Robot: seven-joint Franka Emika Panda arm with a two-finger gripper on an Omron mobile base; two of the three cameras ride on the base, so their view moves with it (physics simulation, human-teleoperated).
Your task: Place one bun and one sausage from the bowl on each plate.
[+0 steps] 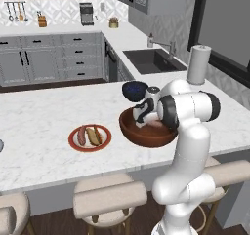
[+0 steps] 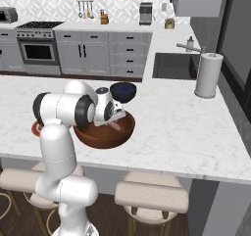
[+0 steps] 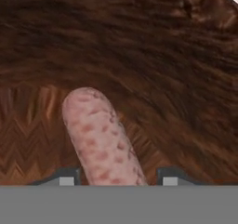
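From the left base view, the cream plate (image 1: 89, 137) with its broad red-orange rim lies flat on the white marbled bench (image 1: 44, 127), carrying 1 sausage (image 1: 81, 136) and 1 bun (image 1: 94, 135) side by side. Just beside it to the right sits the bowl (image 1: 146, 134), deep, round and reddish-brown with a wood-like grain, wider than the plate. My arm rises white and rounded from the lower right, folds over at a dark-jointed elbow and bends my hand down into the bowl, so that my jaws (image 1: 145, 123) dip below its rim. Just behind the bowl stands a smaller dark navy bowl (image 1: 135, 90), glossy and round, and further right a tall white paper towel roll (image 1: 198, 65) stands upright near the dark sink (image 1: 154, 60). In the hand view the bowl's inner wall shows swirling brown grain, and a second sausage (image 3: 100, 139), pale pink with red speckles and a rounded end, lies on the bowl's floor between my 2 fingertips (image 3: 66, 180). My jaws stand on either side of it, partly apart; whether they already press on it I cannot tell.
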